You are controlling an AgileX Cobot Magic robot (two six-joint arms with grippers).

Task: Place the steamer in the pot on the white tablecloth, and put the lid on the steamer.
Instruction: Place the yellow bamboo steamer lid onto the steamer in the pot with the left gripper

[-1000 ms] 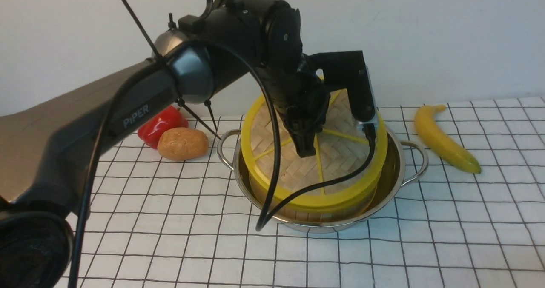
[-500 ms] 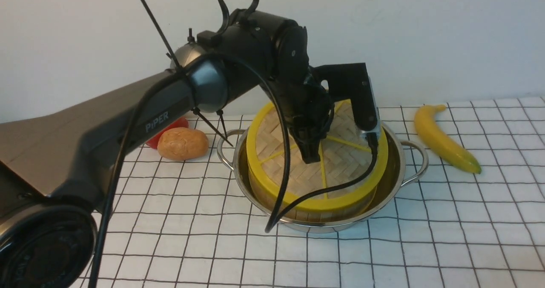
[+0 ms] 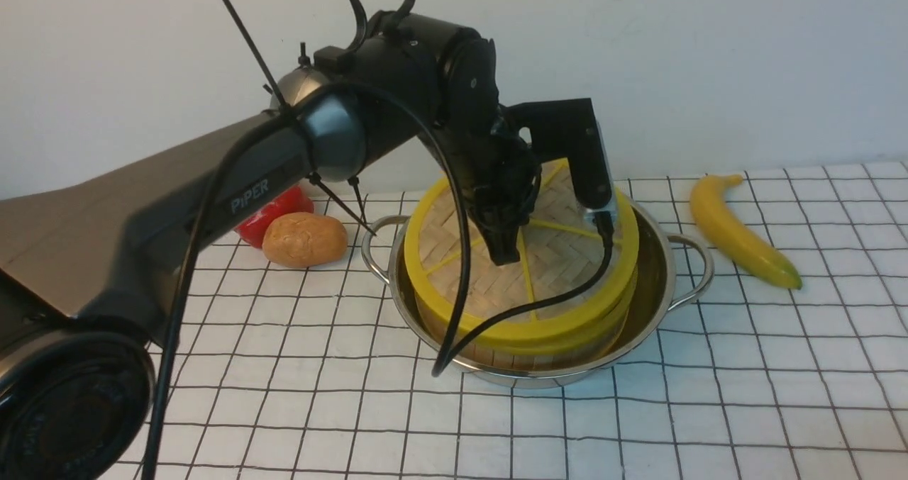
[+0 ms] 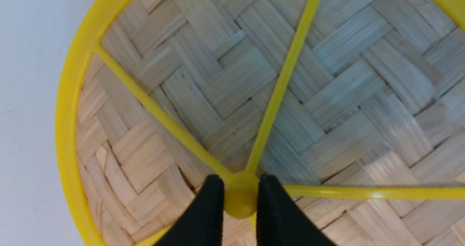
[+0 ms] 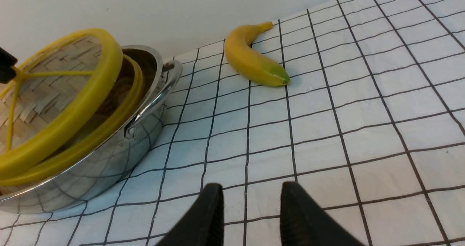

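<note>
- Lid: flat round disc of herringbone-woven pale bamboo, with a thick yellow rim and thin yellow spokes meeting at a small yellow centre knob.
- Left gripper comes down from above. The left wrist view shows its two black fingertips pinching the knob from either side.
- Lid sits over the steamer, tilted and not seated. On the banana side its rim stands clear of the steamer's yellow rim, with a dark gap between them.
- Steamer stands inside the pot, a wide shiny steel one with loop side handles. Only a strip of its bamboo wall and part of its rim are visible under the lid.
- Pot rests on the white tablecloth, which has a thin black grid.
- Right gripper: jaws spread, holding nothing, low over bare cloth.
- Banana lies right of the pot. Potato and red pepper lie to its left.
- Against half a second ago: arm and lid have moved slightly left, the steamer's rim now peeks out at the right, and more of the pepper shows. Pot, banana and potato are unmoved.
</note>
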